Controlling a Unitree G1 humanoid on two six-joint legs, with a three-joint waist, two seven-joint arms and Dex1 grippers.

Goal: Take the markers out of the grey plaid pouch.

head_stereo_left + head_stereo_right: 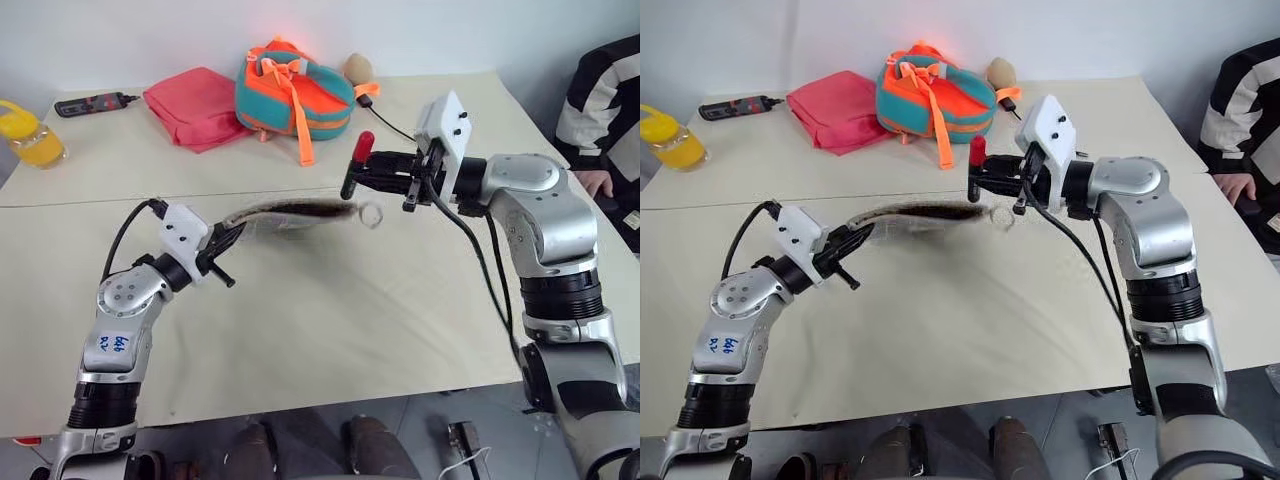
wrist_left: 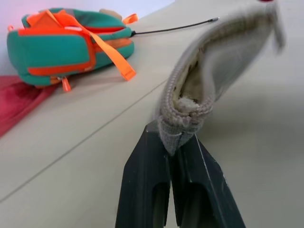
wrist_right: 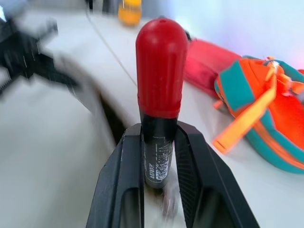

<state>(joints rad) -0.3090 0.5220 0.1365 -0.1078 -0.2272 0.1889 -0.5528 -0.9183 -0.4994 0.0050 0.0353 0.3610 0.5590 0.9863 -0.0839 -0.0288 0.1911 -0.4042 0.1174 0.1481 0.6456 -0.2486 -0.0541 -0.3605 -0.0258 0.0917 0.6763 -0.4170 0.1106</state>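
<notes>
the left gripper (image 1: pixel 222 245) has its two black fingers pressed together on one end of the flat grey plaid fabric pouch (image 1: pixel 290 212), which hangs off the pale wooden table (image 1: pixel 330 310) and stretches level from that gripper toward the right; in the left wrist view the pinched edge sits right at the fingertips (image 2: pixel 164 142) and the pale beige lining shows inside the pouch's mouth. a small grey cord loop (image 1: pixel 371 214) dangles at the pouch's right end. just above and to the right of that end, the right gripper (image 1: pixel 355 178) is clamped on a short black marker with a rounded red cap (image 3: pixel 160 95), held upright above the table with the red cap on top; the right wrist view shows the black barrel squeezed between the two fingers (image 3: pixel 121 185) and the cap standing clear above them. the marker is apart from the pouch. at the far side of the table lies a teal-and-orange fabric bag with orange straps (image 1: pixel 293 93), with a folded pink-red cloth (image 1: pixel 195 105) just to its left and a long black-and-red tool (image 1: pixel 92 103) further left. a plastic bottle of yellow-orange liquid (image 1: pixel 32 135) stands at the far left edge. a person in a black-and-white striped sleeve (image 1: pixel 605 95) sits at the right, a hand (image 1: pixel 594 181) resting near the table edge.
</notes>
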